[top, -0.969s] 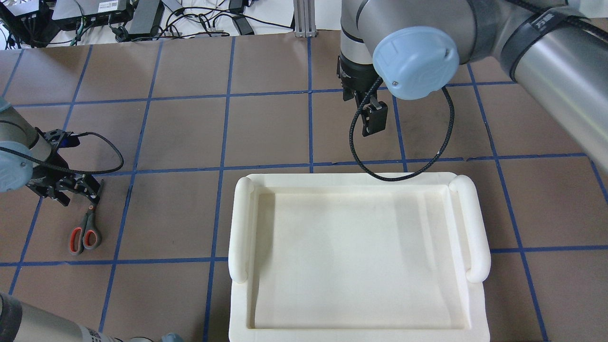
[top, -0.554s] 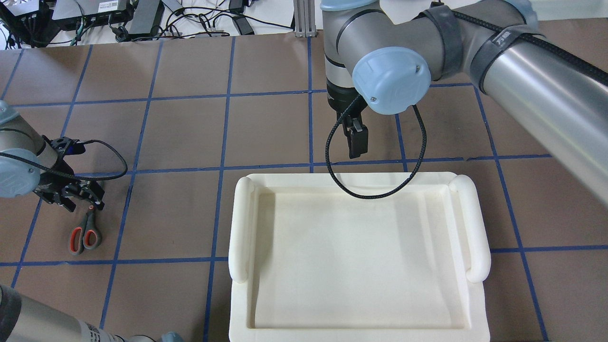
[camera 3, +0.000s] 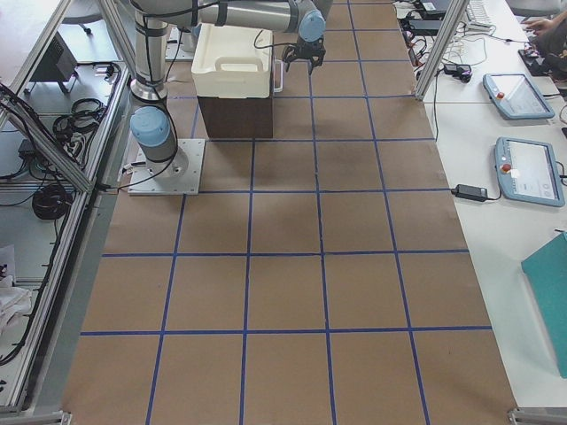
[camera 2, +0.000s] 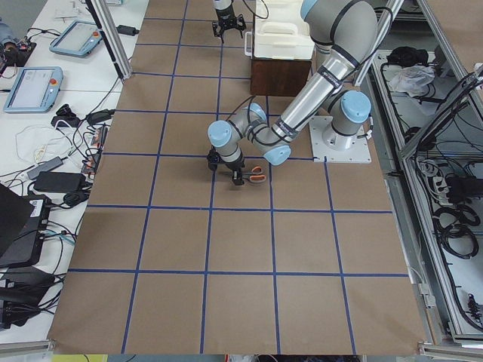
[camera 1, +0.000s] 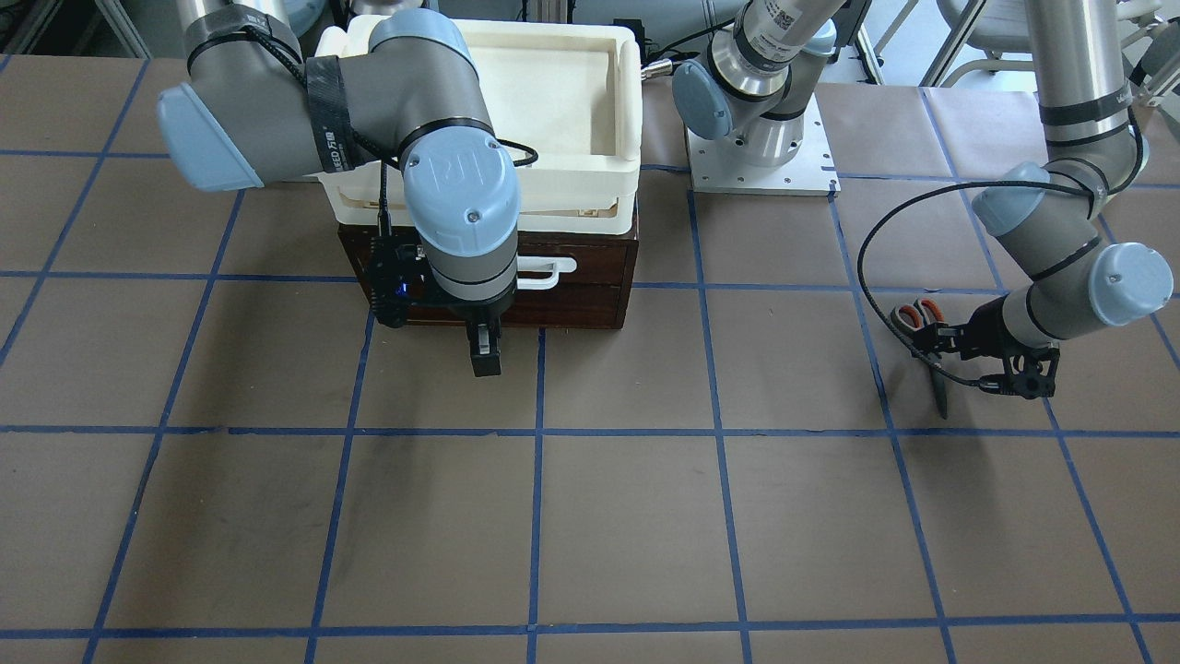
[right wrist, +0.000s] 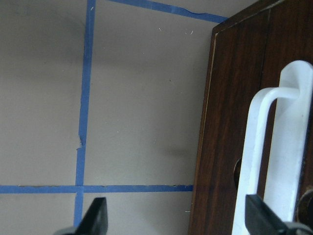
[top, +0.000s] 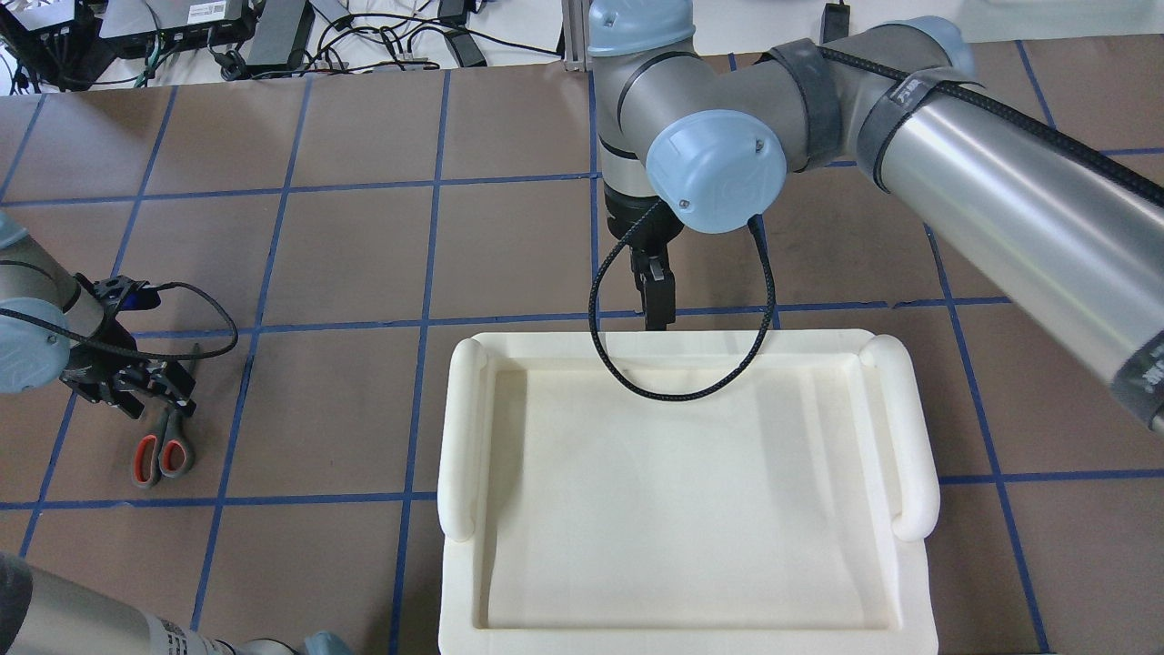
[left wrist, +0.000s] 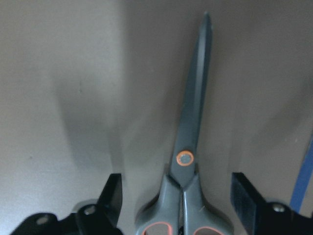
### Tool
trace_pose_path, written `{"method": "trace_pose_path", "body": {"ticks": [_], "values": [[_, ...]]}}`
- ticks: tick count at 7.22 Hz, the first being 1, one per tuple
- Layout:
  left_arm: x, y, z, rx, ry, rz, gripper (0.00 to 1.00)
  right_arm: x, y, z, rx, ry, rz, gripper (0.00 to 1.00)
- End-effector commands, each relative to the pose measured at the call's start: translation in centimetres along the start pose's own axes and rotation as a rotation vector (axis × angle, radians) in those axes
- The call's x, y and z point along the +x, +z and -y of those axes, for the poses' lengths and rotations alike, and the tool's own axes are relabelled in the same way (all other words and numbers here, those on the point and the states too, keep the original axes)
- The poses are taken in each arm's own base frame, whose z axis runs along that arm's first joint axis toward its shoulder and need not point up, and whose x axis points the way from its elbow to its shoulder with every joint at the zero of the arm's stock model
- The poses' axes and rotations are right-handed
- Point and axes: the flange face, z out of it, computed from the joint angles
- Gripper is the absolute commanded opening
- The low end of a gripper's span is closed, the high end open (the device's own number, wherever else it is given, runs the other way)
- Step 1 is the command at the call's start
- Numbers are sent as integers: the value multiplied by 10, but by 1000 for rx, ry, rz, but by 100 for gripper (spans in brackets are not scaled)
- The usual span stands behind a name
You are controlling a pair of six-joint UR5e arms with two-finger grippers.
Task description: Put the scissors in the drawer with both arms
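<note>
Scissors [top: 164, 452] lie flat on the desk [top: 346, 255], far left of the overhead view, blades closed, loops toward the lower edge. My left gripper [left wrist: 178, 185] straddles the neck between pivot and loops, fingers [left wrist: 113, 188] apart, clear of the metal. Drawer [camera 1: 576, 297] is closed, upper centre-left in the front view, under the foam tray [camera 1: 627, 111]. My right gripper [right wrist: 176, 215] hangs spread before the drawer front, one finger by the white bar handle [right wrist: 274, 147].

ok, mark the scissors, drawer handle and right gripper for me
scissors [left wrist: 185, 158], left wrist view, on the pivot screw.
drawer handle [right wrist: 290, 147], right wrist view, on the white bar.
right gripper [top: 657, 314], overhead view, between the fingertips.
</note>
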Motion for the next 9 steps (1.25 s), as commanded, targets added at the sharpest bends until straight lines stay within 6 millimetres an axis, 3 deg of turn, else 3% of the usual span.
{"method": "trace_pose_path", "body": {"ticks": [1,7,8,9], "values": [[2,2,-2,-3,2,-5,74,1,9,0,6,10,-47,100],[5,4,2,-8,-26,-4,73,-3,27,-6,20,4,-95,100],[5,5,2,-8,-27,-4,67,-2,28,-8,21,6,-98,100],[5,4,2,-7,-23,-3,49,-2,28,-9,23,4,-97,100]]}}
